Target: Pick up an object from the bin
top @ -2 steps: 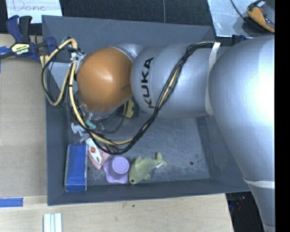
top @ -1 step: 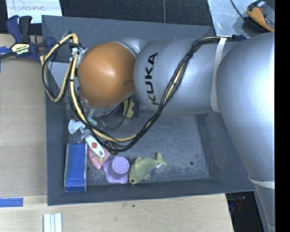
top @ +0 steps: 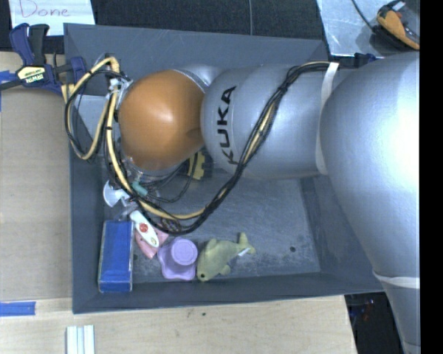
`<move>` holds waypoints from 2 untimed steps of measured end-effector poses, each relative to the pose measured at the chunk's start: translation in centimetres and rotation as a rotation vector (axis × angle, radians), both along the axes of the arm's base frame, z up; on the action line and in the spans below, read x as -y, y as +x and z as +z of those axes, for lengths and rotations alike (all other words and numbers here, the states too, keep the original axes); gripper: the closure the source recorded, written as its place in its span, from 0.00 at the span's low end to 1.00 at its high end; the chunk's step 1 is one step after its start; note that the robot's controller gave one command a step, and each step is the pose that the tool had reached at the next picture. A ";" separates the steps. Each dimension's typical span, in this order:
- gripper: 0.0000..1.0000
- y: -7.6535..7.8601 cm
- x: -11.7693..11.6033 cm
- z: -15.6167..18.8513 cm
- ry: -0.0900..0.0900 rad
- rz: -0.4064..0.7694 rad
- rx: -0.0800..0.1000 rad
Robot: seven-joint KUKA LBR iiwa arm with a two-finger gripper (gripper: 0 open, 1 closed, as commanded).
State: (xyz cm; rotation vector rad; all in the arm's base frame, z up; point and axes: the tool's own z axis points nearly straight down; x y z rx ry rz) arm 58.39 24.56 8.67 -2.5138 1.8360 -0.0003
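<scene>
We cannot tell whether the gripper (top: 127, 189) under its orange cover (top: 159, 120) is open or holding anything, though it seems to hover over the white-and-red tube (top: 145, 235) at lower left, touching the blue box (top: 115, 255) — which a grasp might snag.

— What lies at the near left?
— A blue box (top: 116, 255), set lengthwise from near to far. Just right of it is a white tube with a red label (top: 145, 236), then a purple round-capped piece (top: 181, 259).
— And further right?
— A yellow-green soft toy (top: 220, 256), touching the purple piece.
</scene>
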 end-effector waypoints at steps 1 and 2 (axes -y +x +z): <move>1.00 0.0 0.0 0.7 0.001 0.000 0.002; 1.00 0.0 0.0 3.1 0.002 -0.002 0.001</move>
